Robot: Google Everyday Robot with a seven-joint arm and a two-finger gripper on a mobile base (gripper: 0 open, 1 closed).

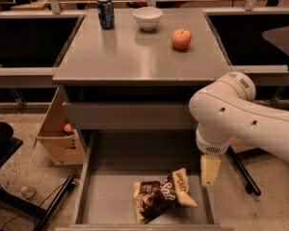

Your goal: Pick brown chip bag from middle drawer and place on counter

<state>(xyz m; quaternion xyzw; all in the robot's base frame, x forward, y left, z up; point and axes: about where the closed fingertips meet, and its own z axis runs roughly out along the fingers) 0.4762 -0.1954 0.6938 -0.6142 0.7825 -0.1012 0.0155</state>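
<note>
The brown chip bag [161,195] lies crumpled on the floor of the open middle drawer [111,196], toward its front right. My gripper [210,171] hangs from the white arm [241,119] over the drawer's right wall. It is just right of the bag, a little above it and not touching it. The grey counter [135,57] is the cabinet's top, above the drawer.
On the counter stand a blue can [105,12], a white bowl [148,18] and an apple [181,38]. A tan cardboard box [55,138] sits on the floor left of the cabinet. Black stand legs [243,172] are on the right.
</note>
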